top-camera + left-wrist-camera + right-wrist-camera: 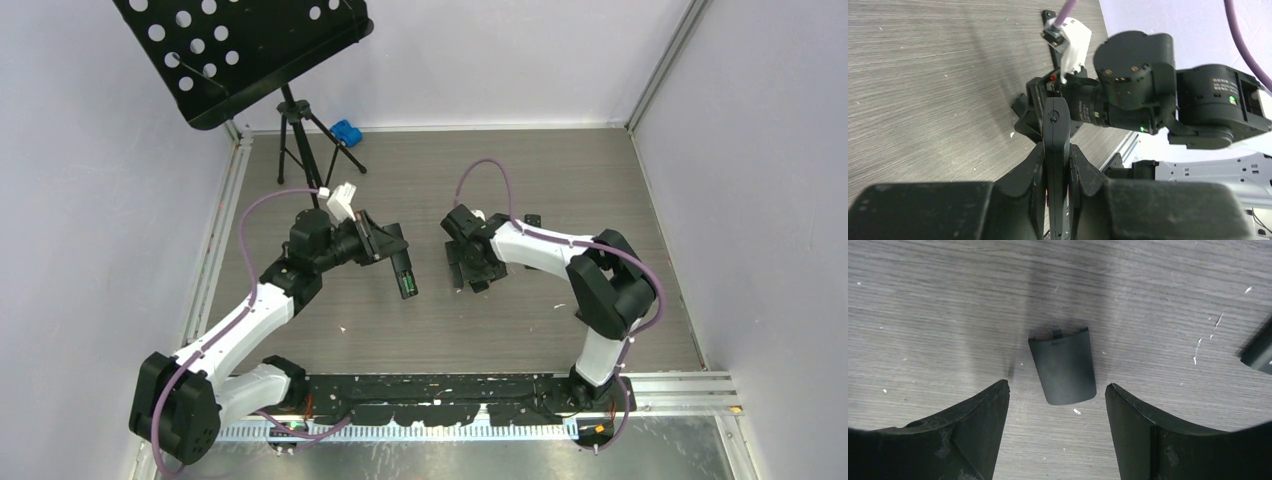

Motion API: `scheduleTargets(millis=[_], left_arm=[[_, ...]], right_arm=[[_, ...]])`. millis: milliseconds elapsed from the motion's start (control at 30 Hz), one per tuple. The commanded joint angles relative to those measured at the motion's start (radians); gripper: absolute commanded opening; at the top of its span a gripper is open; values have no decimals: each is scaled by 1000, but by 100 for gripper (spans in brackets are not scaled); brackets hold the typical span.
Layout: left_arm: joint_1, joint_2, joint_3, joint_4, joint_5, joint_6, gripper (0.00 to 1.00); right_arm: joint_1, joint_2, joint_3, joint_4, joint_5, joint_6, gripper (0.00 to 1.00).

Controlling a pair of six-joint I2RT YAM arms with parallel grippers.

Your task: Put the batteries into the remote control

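One step seems left: your left claw (1055, 152) grips the remote (1055, 120), right claw (1057, 385) spread above the loose cover (1062, 365).

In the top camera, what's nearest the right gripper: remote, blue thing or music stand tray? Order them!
From the right gripper:
1. remote, just to its left.
2. blue thing, by the back wall.
3. music stand tray, raised, back left.

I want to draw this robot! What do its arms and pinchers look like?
The left arm and right arm are white tubes between chunky black joints. A purple cable loops along each. The left gripper and right gripper have thick, curved black fingers.
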Motion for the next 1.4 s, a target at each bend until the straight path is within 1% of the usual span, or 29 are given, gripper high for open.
scheduleTargets(millis=[0,67,133,300,333,367,467,500,700,833,933,1067,1167,1267,1367], left_arm=[[8,-2,27,48,74,44,0],[9,2,29,56,85,43,0],[9,6,29,63,96,43,0],[12,17,32,73,116,37,0],[12,16,32,76,118,34,0],[12,18,32,77,119,32,0],[12,20,29,79,122,25,0],[12,22,29,82,124,22,0],[12,37,28,95,132,1,0],[12,45,24,106,128,-13,0],[12,52,20,117,114,-27,0],[12,65,19,131,95,-65,0],[12,77,18,148,72,-113,0],[12,90,23,152,52,-155,0],[12,103,27,160,42,-194,0]], right_arm=[[-27,33,61,-30,-30,-52,73],[-41,46,61,-27,-56,-53,69],[-55,59,61,-30,-72,-53,62],[-90,85,51,-33,-135,-48,59],[-94,88,50,-33,-145,-44,57],[-96,89,47,-33,-154,-41,54],[-98,94,41,-32,-179,-34,37],[-98,94,38,-30,-183,-31,34],[-98,38,12,10,-168,-9,33],[-91,-70,-5,38,-174,8,33],[-79,-191,-11,54,-189,21,33],[-55,-330,-9,84,-277,64,33],[-28,-405,-9,121,-336,113,34],[15,-447,-1,155,-381,152,34],[66,-450,22,158,-402,176,35]])
